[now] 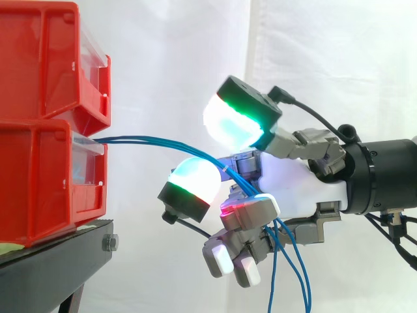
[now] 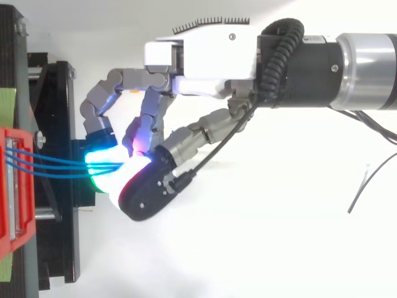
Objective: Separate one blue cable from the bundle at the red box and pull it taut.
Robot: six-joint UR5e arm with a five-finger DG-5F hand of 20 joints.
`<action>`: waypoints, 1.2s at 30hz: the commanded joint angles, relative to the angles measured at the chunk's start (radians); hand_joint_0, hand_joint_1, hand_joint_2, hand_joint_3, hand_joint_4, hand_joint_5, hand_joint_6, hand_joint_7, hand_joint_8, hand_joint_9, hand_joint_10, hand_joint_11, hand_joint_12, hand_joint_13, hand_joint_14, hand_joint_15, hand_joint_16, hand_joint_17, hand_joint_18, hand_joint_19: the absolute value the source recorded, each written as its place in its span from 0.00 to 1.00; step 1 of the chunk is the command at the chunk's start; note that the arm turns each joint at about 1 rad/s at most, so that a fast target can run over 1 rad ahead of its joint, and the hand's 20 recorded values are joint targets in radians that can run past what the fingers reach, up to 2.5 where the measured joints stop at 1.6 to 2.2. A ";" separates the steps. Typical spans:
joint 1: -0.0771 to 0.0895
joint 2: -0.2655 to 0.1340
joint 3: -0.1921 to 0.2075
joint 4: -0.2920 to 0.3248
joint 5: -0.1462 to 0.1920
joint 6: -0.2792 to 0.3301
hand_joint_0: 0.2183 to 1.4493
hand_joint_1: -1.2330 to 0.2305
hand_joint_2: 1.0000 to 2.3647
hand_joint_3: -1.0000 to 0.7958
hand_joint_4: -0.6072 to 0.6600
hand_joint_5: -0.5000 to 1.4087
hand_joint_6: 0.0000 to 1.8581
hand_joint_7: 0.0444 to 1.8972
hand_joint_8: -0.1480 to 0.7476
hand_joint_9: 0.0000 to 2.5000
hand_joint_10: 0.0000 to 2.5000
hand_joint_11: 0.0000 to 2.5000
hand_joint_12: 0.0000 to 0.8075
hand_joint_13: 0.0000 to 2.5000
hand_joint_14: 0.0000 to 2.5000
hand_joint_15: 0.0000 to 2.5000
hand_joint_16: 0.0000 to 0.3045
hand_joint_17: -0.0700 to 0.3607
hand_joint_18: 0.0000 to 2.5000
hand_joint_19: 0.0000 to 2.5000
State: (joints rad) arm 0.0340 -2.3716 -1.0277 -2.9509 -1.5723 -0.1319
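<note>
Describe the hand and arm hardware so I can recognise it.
The hand has a white palm shell and grey segmented fingers ending in thick pads glowing cyan, green and magenta. Behind it sits a black cylindrical wrist, then a silver arm section. The thin blue cables are the task's.

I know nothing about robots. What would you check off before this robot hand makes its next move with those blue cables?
1. The blue cables leave the lower red box: ok.
2. The robot hand has its fingers curled round the cables: ok.
3. One cable split from the rest: not ok, several enter the hand together.
4. Cable taut: not ok, the span bows gently in the side view.
5. The loose ends hang clear of the black stand: ok.
</note>
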 commanded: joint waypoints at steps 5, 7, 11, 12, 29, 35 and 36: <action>0.001 0.000 0.000 -0.002 0.000 0.000 0.31 0.51 0.00 0.28 0.46 0.20 0.47 0.59 0.47 0.52 0.01 0.50 0.46 0.37 0.01 0.29 0.15 0.40 0.34 0.33; 0.001 0.000 0.000 -0.002 0.000 0.000 0.33 0.47 0.00 0.28 0.46 0.20 0.46 0.60 0.48 0.52 0.01 0.50 0.46 0.37 0.01 0.29 0.15 0.40 0.34 0.33; 0.001 0.000 0.000 -0.002 0.000 0.000 0.33 0.38 0.00 0.32 0.47 0.19 0.46 0.62 0.48 0.52 0.01 0.51 0.46 0.37 0.01 0.29 0.15 0.40 0.34 0.33; 0.001 0.000 0.000 -0.002 0.000 0.000 0.34 0.35 0.01 0.33 0.47 0.19 0.46 0.62 0.47 0.51 0.01 0.51 0.46 0.36 0.01 0.29 0.15 0.41 0.34 0.33; 0.001 0.000 0.000 -0.001 0.000 0.000 0.42 0.21 0.00 0.28 0.37 0.18 0.49 0.64 0.46 0.48 0.01 0.50 0.43 0.35 0.01 0.28 0.15 0.40 0.33 0.30; 0.001 0.000 0.000 -0.002 0.000 0.002 0.35 0.17 0.00 0.28 0.45 0.19 0.48 0.64 0.46 0.50 0.01 0.51 0.44 0.35 0.01 0.28 0.15 0.40 0.32 0.30; 0.001 0.000 0.000 -0.002 0.000 0.002 0.35 0.18 0.00 0.28 0.45 0.19 0.48 0.63 0.46 0.50 0.01 0.51 0.43 0.35 0.01 0.28 0.15 0.40 0.32 0.30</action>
State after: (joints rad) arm 0.0350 -2.3716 -1.0278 -2.9522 -1.5723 -0.1309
